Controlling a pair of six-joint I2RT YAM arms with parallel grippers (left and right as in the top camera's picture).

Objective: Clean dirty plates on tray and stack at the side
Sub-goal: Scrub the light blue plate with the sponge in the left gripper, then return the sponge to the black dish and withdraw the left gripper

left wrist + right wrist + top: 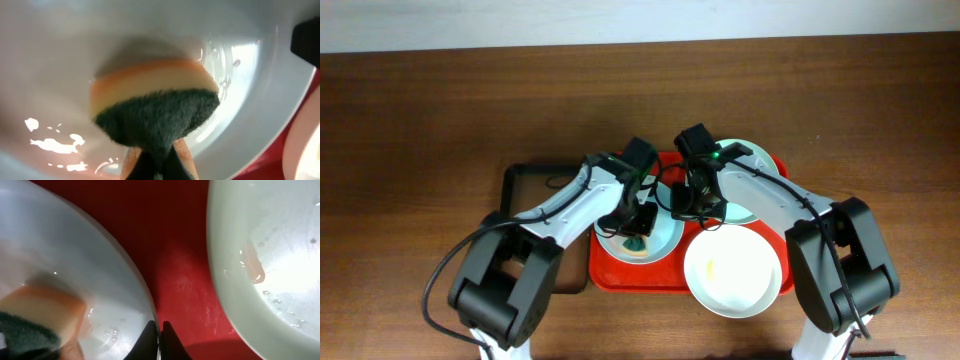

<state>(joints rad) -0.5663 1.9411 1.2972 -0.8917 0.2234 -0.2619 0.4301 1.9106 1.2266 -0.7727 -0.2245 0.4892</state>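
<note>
1. Sponge [155, 107] fills the left wrist view: green scrub face toward the lens, yellow foam against the blue plate [665, 232]. The left tool [638, 222] is pinching the sponge.
2. That plate lies on the left part of the red tray [610, 272]; the green plate [757, 160] sits at the tray's far right corner, and the white plate [732, 272] overlaps its near right edge.
3. The right tool [160, 339] is pinching the blue plate's rim beside bare tray. It looks placed to steady the plate.
4. To scrub well, I would keep the sponge flat, work in small circles across the basin toward the rim, and press lightly so the glossy plate does not slide.
5. Water beads show on the plate; expect it to be slippery when lifted.
6. The green plate shows an orange smear [252, 265]; nothing is stacked yet.
</note>
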